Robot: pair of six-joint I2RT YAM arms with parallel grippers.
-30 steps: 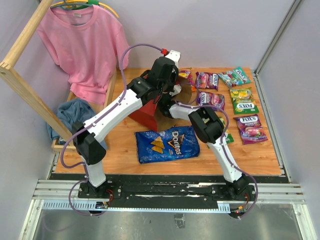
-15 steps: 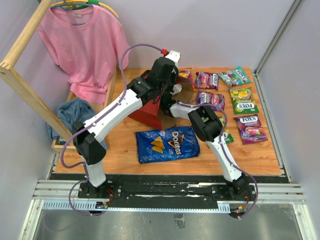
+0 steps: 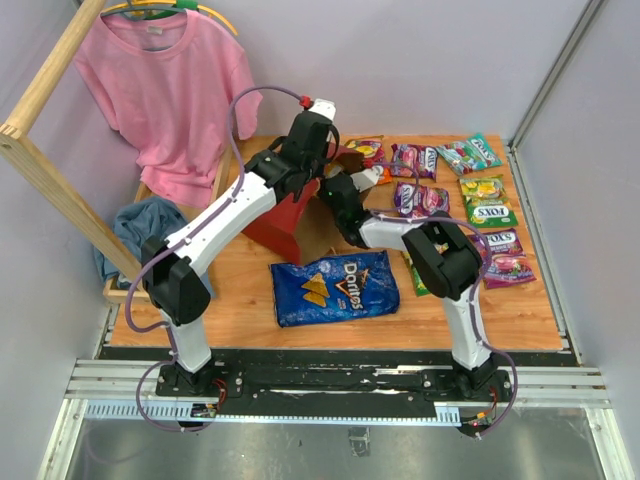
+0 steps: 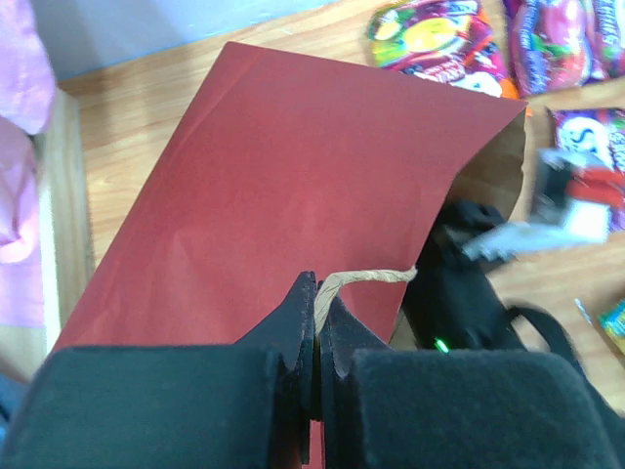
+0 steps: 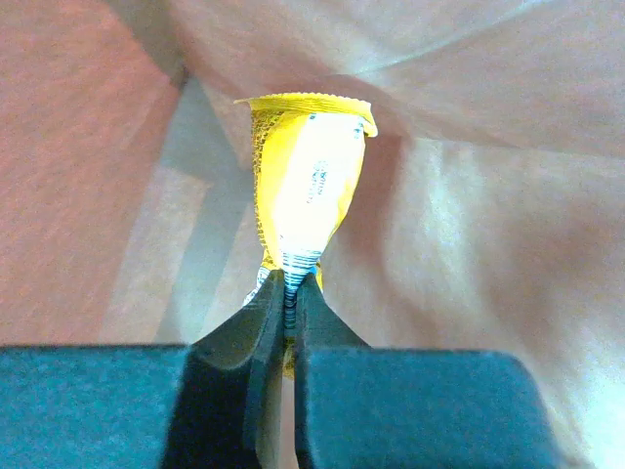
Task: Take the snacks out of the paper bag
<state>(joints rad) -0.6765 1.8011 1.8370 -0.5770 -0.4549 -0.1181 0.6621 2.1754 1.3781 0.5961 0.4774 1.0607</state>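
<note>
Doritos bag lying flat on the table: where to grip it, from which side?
Pinch the Doritos bag at a flat sealed end, probably its right edge, nearest the right arm. It lies flat on the table, and its puffy, glossy middle would likely slip from a tool; the thin seam fits between jaws. Come in low from the right.

Bright, even wash from overhead up top, only soft shadows on the tabletop (image 3: 240,300). Sheen flaring off the blue Doritos bag (image 3: 335,288). Over to the left wrist: motion smear on the right arm (image 4: 576,200). Inside the paper bag (image 5: 469,244): dim, warm, blown-out glare on the yellow packet (image 5: 308,186), right pincer (image 5: 285,293) soft up close.
</note>
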